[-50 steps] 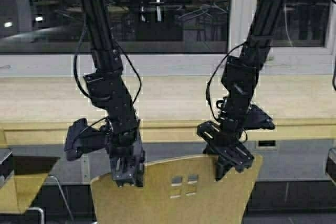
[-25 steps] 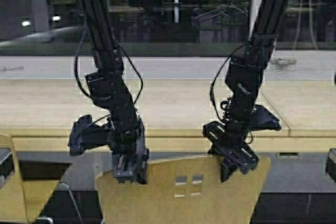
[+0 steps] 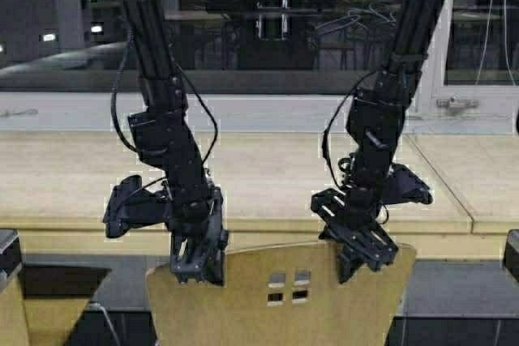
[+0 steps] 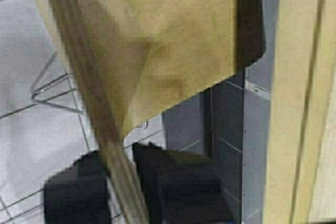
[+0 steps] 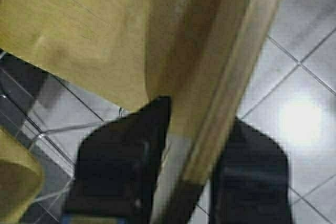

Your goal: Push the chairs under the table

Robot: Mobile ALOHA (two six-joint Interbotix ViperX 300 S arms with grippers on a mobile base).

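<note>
One yellow-tan plywood chair [image 3: 276, 297] with four square cutouts stands right in front of me, its back's top edge just below the front edge of the long pale-wood table [image 3: 268, 176]. My left gripper [image 3: 199, 269] is on the back's left top corner, and the plywood edge [image 4: 118, 171] fills the space between its fingers. At the right top corner, my right gripper [image 3: 354, 261] straddles the edge [image 5: 220, 129] with a strip of floor showing beside one finger. A sliver of a second tan chair [image 3: 6, 318] shows at the far left.
A window wall [image 3: 259, 30] runs behind the table. The table's thick front edge [image 4: 299, 103] is close beside the chair seat. Below lie pale floor tiles [image 5: 304, 114] and the chair's wire legs [image 4: 50, 85].
The robot has driven forward and shifted left: the table edge sits lower and nearer, and the window frame has slid right. Both grippers have stayed on the chair back.
</note>
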